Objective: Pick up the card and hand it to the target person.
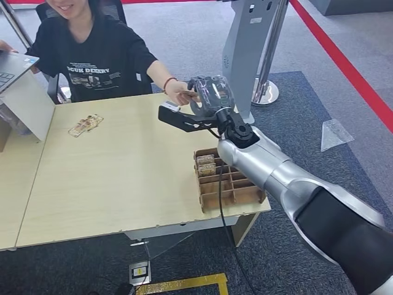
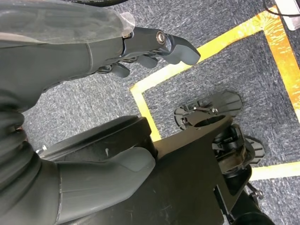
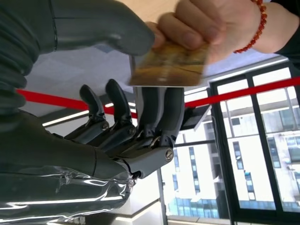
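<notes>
The robot's right arm (image 1: 287, 175) is a silver shell with a black upper section and black wrist joint, a thin black cable running along it. Its right hand (image 3: 116, 117) has dark grey fingers with visible screws, a ribbed grey cover and clear plastic wrap. The left hand (image 2: 106, 56) matches, with a thick grey thumb.

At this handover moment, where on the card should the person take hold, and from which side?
Best on the card's free edge, the part away from the right hand, coming from the person's own side of the table. The card sits between the robot's open thumb and fingers, leaving the other end exposed; the person's hand already grips there, thumb and fingers on opposite flat faces.
</notes>
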You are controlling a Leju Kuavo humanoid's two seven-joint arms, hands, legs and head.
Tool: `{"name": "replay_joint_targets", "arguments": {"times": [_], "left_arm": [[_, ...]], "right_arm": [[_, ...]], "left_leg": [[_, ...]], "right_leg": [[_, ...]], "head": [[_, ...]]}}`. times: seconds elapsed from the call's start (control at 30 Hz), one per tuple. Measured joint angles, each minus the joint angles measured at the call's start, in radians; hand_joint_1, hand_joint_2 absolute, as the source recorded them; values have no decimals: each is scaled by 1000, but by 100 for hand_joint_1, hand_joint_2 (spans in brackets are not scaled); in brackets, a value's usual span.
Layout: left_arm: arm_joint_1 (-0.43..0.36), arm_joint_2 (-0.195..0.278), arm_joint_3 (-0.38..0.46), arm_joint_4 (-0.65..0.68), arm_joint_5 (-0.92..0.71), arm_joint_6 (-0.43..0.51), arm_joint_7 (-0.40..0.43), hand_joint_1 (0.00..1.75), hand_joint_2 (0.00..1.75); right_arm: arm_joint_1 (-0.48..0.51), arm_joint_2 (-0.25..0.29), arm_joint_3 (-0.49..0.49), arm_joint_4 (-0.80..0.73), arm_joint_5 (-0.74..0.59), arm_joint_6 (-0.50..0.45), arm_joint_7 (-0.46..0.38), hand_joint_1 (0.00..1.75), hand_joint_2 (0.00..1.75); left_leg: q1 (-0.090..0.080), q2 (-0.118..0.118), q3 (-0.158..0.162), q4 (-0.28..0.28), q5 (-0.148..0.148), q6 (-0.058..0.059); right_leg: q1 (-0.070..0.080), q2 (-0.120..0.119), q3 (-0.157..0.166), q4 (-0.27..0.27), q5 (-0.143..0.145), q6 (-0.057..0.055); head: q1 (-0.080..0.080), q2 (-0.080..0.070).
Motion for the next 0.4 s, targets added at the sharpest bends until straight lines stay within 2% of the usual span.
{"name": "replay_joint_targets", "arguments": {"times": [0.2,0.27,0.33,0.4], "left_arm": [[20,7,17,1,29,1,-14,0,175],[33,10,24,0,39,3,-19,0,175],[43,13,30,1,47,4,-28,0,175],[46,13,32,1,50,4,-32,0,175]], "right_arm": [[2,-298,-83,-590,-75,235,155,0,175],[-40,-406,-115,-760,-136,368,221,0,175],[-76,-480,-144,-866,-185,456,269,0,175],[-95,-528,-163,-925,-212,489,299,0,175]], "left_leg": [[0,-6,-4,3,0,1],[0,-7,-5,5,0,1],[-1,-9,-8,7,-1,1],[-1,-11,-10,9,-1,2]], "right_leg": [[0,-6,-2,2,-1,1],[0,-8,-3,2,-2,1],[0,-10,-5,4,-3,2],[-1,-11,-7,6,-4,2]], "head": [[0,0],[0,0],[0,0],[0,0]]}}
